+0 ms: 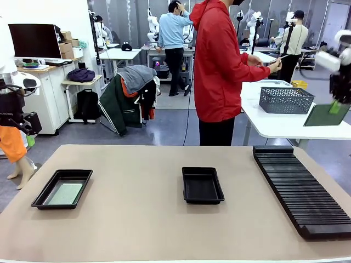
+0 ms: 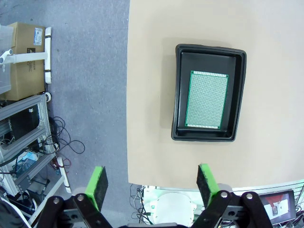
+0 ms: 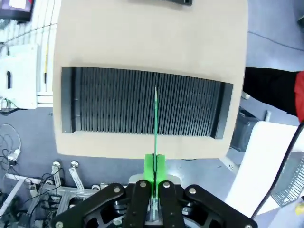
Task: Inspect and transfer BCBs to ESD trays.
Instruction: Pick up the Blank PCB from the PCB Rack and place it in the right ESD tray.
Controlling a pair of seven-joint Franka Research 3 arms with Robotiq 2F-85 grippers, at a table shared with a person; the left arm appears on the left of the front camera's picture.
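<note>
My right gripper [image 1: 335, 107] hangs high at the far right, above the table's right end, shut on a green BCB [image 1: 327, 114]. In the right wrist view that BCB [image 3: 155, 118] shows edge-on between the shut fingers [image 3: 155, 164], above the black slotted rack [image 3: 142, 107]. My left gripper [image 2: 152, 185] is open and holds nothing, high over the table's left edge. Below it an ESD tray [image 2: 239, 90] holds another BCB [image 2: 206, 99] lying flat. That tray [image 1: 44, 190] sits front left with its board [image 1: 64, 193]. A second ESD tray [image 1: 202, 186] lies bare at mid-table.
The long black ribbed rack [image 1: 301, 189] fills the table's right side. A person in a red jacket [image 1: 219, 66] stands at the far side, turned towards a white table with a grey mesh basket [image 1: 285, 100]. My left arm [image 1: 13, 109] stays at the left edge.
</note>
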